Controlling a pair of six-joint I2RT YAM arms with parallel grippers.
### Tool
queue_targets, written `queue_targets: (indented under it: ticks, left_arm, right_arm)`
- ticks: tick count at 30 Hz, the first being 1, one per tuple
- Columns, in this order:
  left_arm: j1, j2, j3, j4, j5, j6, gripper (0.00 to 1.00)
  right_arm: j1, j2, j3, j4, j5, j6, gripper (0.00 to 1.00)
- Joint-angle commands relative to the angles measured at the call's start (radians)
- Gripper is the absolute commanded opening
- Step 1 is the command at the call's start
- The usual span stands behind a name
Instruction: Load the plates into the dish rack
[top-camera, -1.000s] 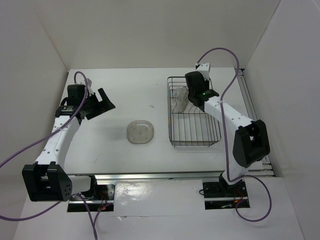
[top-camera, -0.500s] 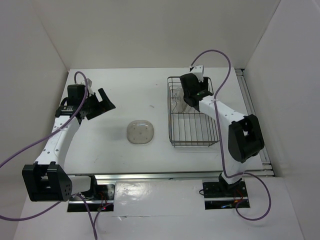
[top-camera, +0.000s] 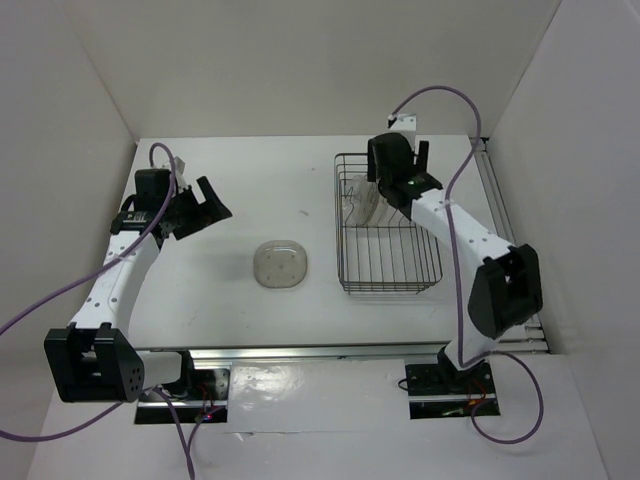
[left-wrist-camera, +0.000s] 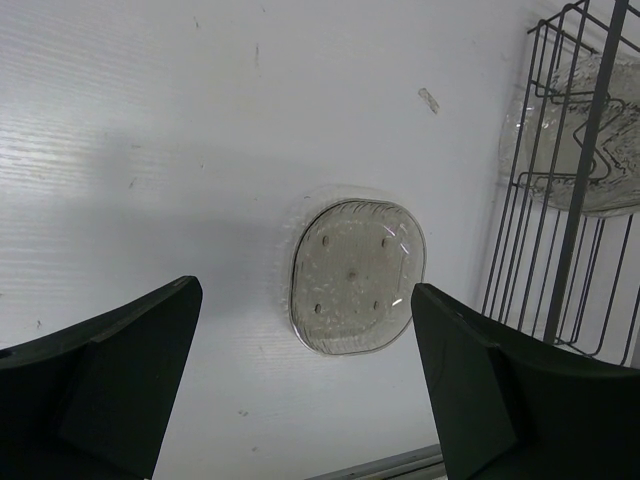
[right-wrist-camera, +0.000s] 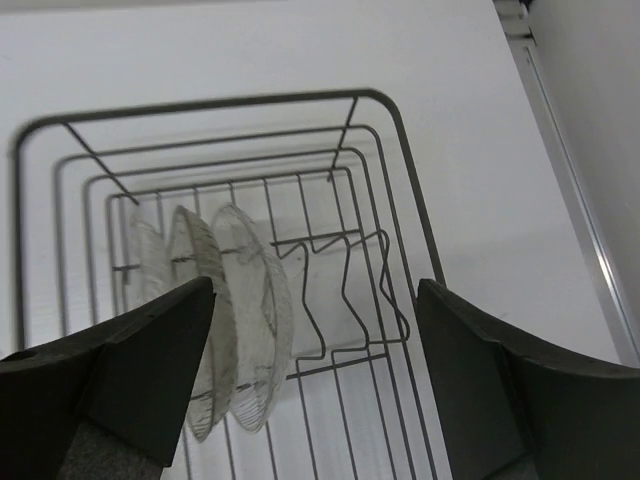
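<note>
Looking at this, I'd say the job is nearly done. Three plates (right-wrist-camera: 250, 320), as far as I can count, stand on edge in the dish rack (top-camera: 395, 265) on the right half of the worktop (top-camera: 240, 170), tucked toward the rack's far left corner. One last plate (top-camera: 280, 265) lies flat around the middle of the worktop, a bit toward the near edge and apart from the rack's left wall. The right end effector (right-wrist-camera: 315, 290) hangs over the far end of the rack, jaws wide with nothing between them. The left end effector (left-wrist-camera: 305, 295) is wide and empty too, over the left side and aimed at the loose plate. So the step in hand looks like fetching that one. My two cents: a flat, slick plastic plate only offers its rim, so come in low at an angle, pinch one lip and lift slowly so it doesn't skate. It's a rounded square, so no real long axis, with sides roughly square to the worktop edges and hollow side up, I think. The racked ones face the left and right edges, lined up across the rack, whose long axis runs far edge to near edge. Turn the last plate the same way and drop it into the next free gap toward the right edge.
</note>
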Motion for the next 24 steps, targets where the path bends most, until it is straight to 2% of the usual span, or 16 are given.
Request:
queue_targets:
  ticks: [1,6,10,13,19,20,24]
  left_arm:
    - [0.005,0.02,0.035,0.02,0.051,0.0,1.0]
    - [-0.027,0.18,0.048,0.041,0.132,0.027,1.0]
    - [-0.076,0.243,0.011,0.032,0.066,0.07,1.0]
    - [-0.154,0.263,-0.007,0.032,0.046,0.093,1.0]
    - [-0.272,0.355,0.002,0.001,-0.104,0.055,0.96]
    - [-0.273,0.369,0.002,0.001,-0.163,0.046,0.95]
    - [-0.283,0.393,0.011,-0.035,-0.237,0.029,0.91]
  right_arm:
    - [-0.005,-0.187,0.017,0.02,-0.123,0.028,0.91]
    - [-0.005,-0.287,0.017,-0.052,-0.308,0.028,0.93]
    - [0.004,-0.361,-0.041,-0.043,-0.418,0.028,0.93]
    - [0.014,-0.384,-0.041,-0.033,-0.483,0.028,0.94]
    - [0.034,-0.393,-0.041,-0.033,-0.514,0.019,0.94]
    - [0.034,-0.405,-0.041,-0.033,-0.523,0.019,0.94]
    - [0.034,-0.426,-0.05,-0.033,-0.544,0.019,0.94]
